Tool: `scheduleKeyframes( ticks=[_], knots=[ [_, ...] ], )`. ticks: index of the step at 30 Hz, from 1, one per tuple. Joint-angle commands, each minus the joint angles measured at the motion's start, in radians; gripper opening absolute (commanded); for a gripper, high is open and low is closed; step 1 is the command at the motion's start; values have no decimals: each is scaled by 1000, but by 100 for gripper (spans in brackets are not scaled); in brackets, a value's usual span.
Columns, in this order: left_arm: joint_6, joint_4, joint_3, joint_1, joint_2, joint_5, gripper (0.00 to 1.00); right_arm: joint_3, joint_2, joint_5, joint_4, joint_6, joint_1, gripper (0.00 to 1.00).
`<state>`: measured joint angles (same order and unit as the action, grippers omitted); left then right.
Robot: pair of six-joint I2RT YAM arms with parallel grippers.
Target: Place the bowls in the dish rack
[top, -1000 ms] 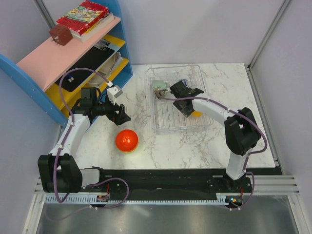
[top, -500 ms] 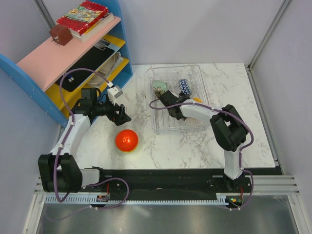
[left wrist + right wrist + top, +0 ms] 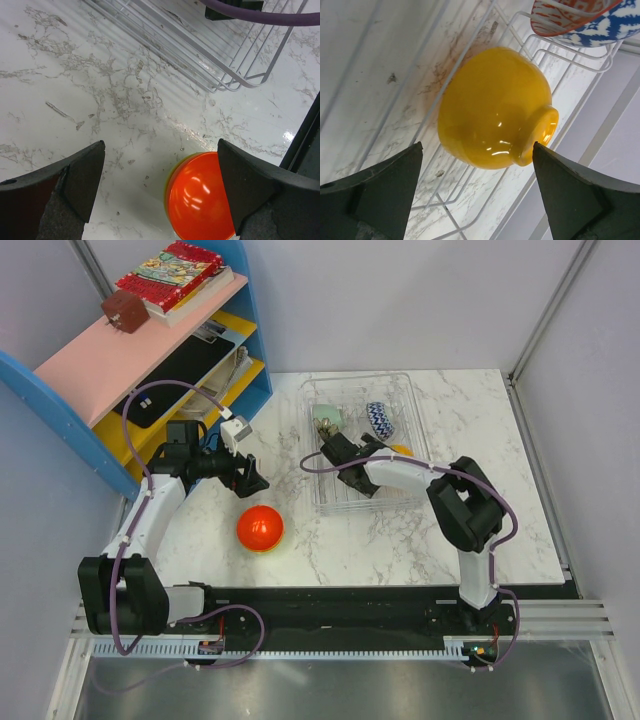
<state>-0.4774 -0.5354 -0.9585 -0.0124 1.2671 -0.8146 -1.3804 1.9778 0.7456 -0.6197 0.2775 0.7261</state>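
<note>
The dish rack [image 3: 360,378] stands at the back centre of the marble table. Three bowls sit in it: a pale green one [image 3: 326,418], a blue-and-white patterned one [image 3: 378,420] and an orange-yellow one [image 3: 401,449]. In the right wrist view the orange-yellow bowl [image 3: 495,107] lies on its side on the rack wires. My right gripper [image 3: 477,145] is open, its fingertips short of the bowl and apart from it. A red-orange bowl [image 3: 260,529] with a yellow-green outside stands upright on the table. My left gripper [image 3: 161,145] hangs open above and beside it.
A blue-and-pink shelf unit [image 3: 150,350] with books [image 3: 170,275] fills the back left corner. The rack's near corner [image 3: 235,82] lies just beyond the red-orange bowl. The right arm [image 3: 465,505] reaches over the rack from the right. Grey walls close in both sides.
My right gripper has opened and let go of the orange-yellow bowl in the rack. Its wrist has swung left over the rack. The left arm has not moved.
</note>
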Motion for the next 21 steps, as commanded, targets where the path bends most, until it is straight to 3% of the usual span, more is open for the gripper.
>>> scheduleKeyframes(
  ticks=[1,14,21],
  knots=[
    [-29,32,7,6,3,-31,100,-19,-45,-64,-31,-1,12,98],
    [-47,8,-3,6,0,-29,100,15,-120,90,57,88,7,98],
    [-239,-153,-40,6,3,-26,100,57,-93,167,172,155,-36,98]
  ],
)
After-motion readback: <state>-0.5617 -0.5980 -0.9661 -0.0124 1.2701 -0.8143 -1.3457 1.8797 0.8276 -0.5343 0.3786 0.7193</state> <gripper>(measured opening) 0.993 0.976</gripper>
